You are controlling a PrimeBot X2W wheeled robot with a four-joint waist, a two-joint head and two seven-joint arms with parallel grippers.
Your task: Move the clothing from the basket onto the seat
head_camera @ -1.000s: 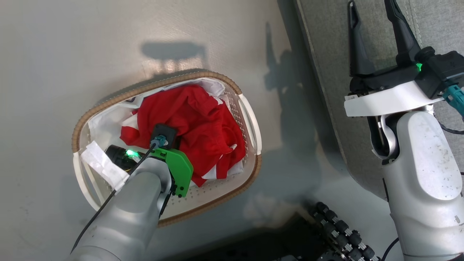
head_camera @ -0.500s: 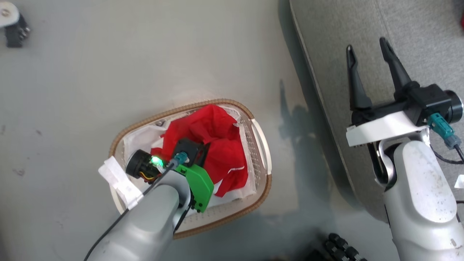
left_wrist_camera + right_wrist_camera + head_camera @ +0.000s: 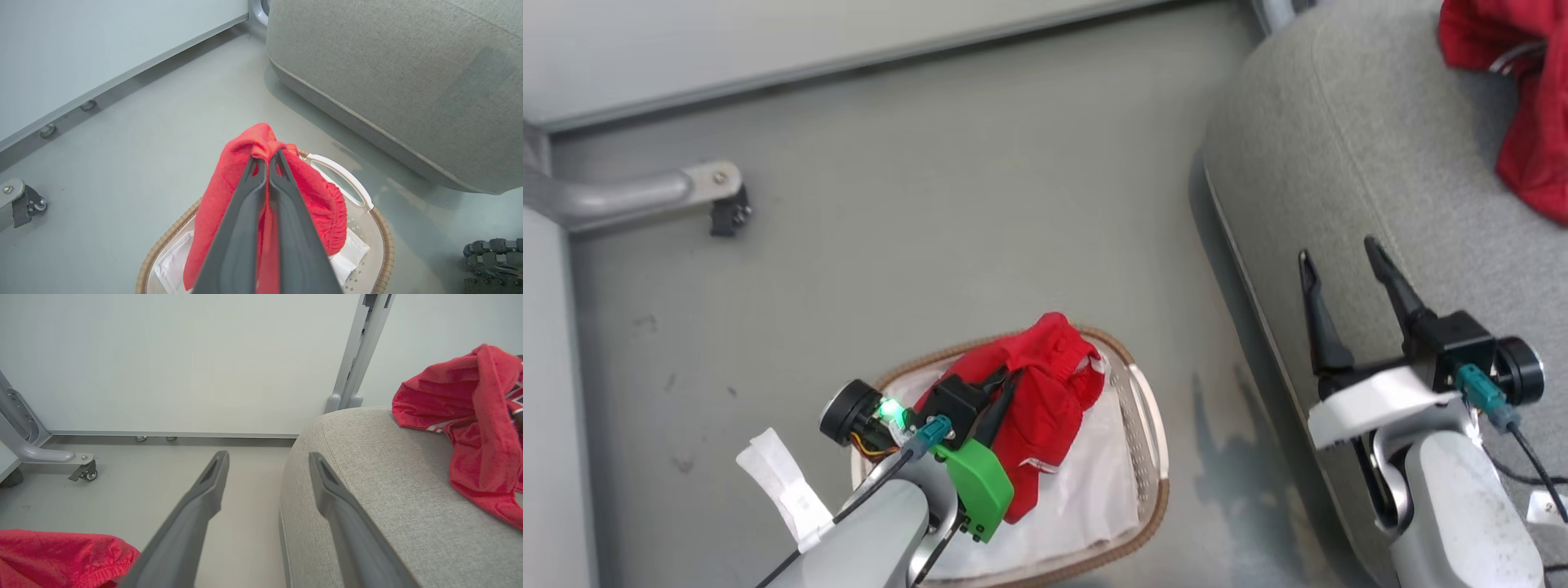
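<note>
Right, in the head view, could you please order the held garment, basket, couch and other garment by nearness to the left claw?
1. Held garment, in the left claw.
2. Basket, just beneath.
3. Couch, rightward.
4. Other garment, upper right on couch.

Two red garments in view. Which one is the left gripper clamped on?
The red garment hanging over the basket, pinched in the shut left gripper. The other red garment lies on the seat, with no gripper touching it.

Red clothing [image 3: 1045, 400] hangs over the basket [image 3: 1158, 469]; another garment [image 3: 1531, 131] tops the seat [image 3: 1339, 180].
</note>
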